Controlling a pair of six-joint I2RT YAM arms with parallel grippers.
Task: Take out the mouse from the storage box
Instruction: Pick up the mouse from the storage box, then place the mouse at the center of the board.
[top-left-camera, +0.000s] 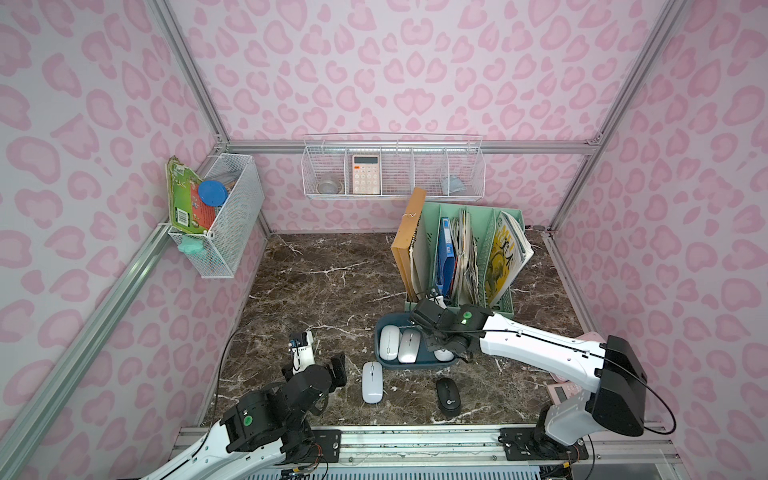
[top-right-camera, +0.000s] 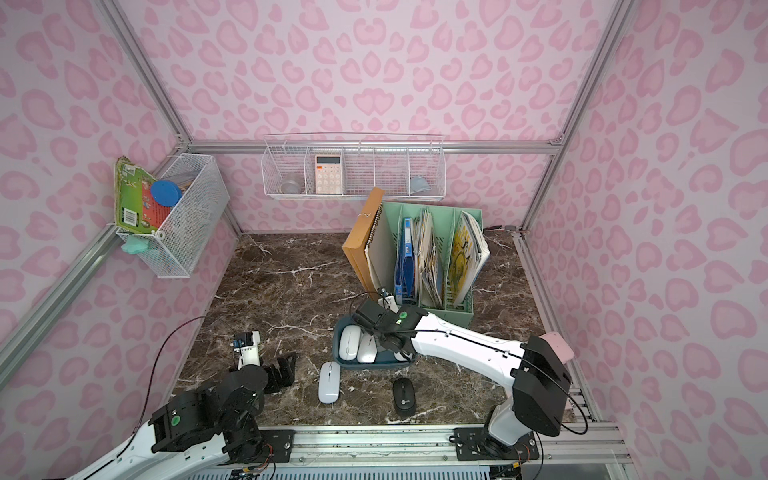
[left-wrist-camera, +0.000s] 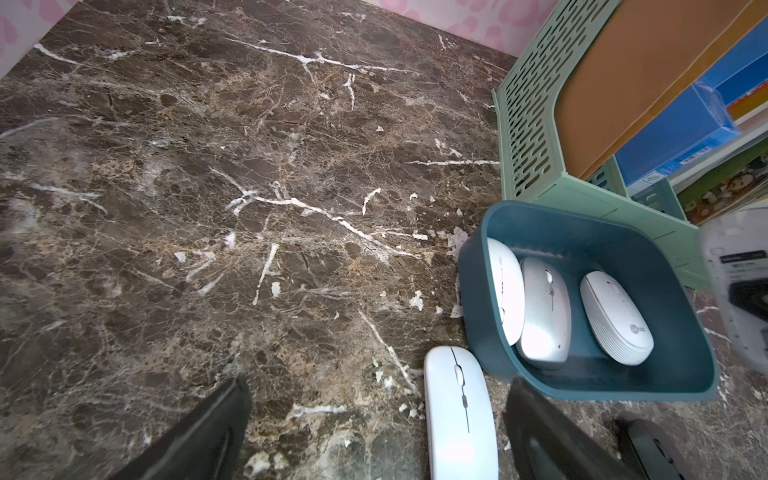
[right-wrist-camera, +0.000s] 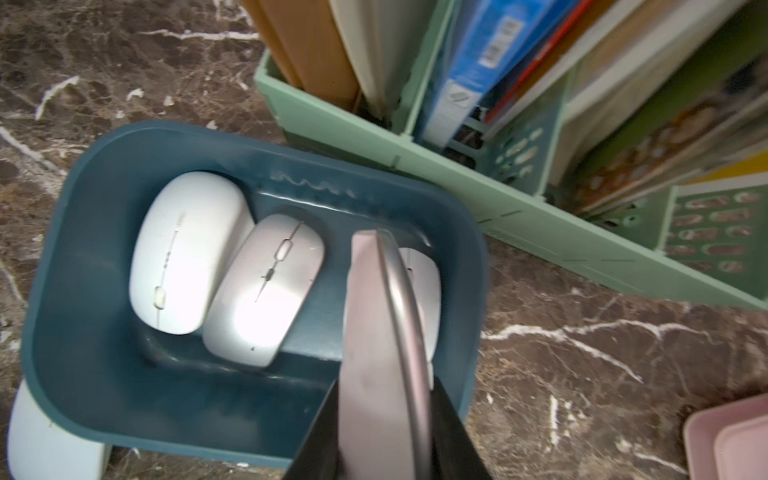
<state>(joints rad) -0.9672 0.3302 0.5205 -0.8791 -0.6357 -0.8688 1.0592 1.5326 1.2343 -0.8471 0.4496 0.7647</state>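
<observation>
Closest to my right wrist camera is a slim pinkish mouse (right-wrist-camera: 382, 332), seen edge-on and pinched between the black fingers (right-wrist-camera: 320, 449) of the right claw (right-wrist-camera: 386, 386). It blocks most of a half-hidden white mouse (right-wrist-camera: 430, 291) lying in the storage box (right-wrist-camera: 83, 291). The pinkish mouse hangs over the box's end nearest the right arm. In both top views the wrist covers the grip, so I can't tell whether the mouse is clear of the rim. A rounded white mouse (right-wrist-camera: 183, 253) and a silver mouse (right-wrist-camera: 266, 291) lie touching inside the box. A pink object (right-wrist-camera: 727, 440) is cut off at the frame edge. Brown marble table (top-left-camera: 324, 282), pink leopard-print walls (top-left-camera: 415, 83), and a mint file organiser (top-left-camera: 505, 309) just behind the box. The left claw (left-wrist-camera: 378, 384) is spread wide and holds nothing. It sits just beside a loose white mouse (left-wrist-camera: 457, 415) on the table, with a black mouse (top-left-camera: 448, 397) nearby.
</observation>
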